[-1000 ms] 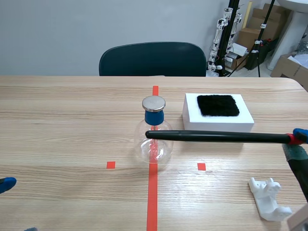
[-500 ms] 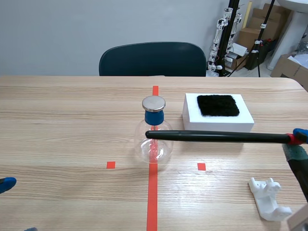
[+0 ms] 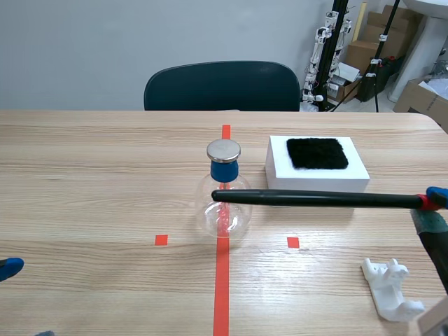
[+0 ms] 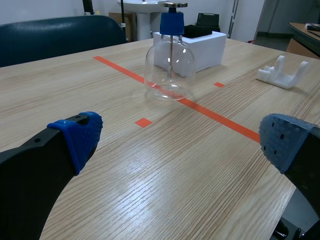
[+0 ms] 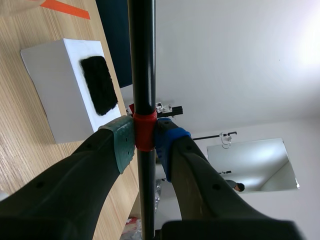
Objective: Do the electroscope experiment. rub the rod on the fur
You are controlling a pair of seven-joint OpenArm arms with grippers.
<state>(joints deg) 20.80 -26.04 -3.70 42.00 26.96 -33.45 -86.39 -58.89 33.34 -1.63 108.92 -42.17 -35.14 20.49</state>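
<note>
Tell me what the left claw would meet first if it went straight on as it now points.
Probably the glass flask, standing ahead of the open left claw with bare table between; the white block lies behind it. Depth is unclear.

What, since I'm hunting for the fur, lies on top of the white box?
A black fur patch lies flat on top of the white box. The box surface under it is covered.

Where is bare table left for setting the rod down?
Bare wood runs from the electroscope to the left claw, and between the centre tape and the white holder. Crowded: the rod, in the right claw, hangs across the front of the fur box.
</note>
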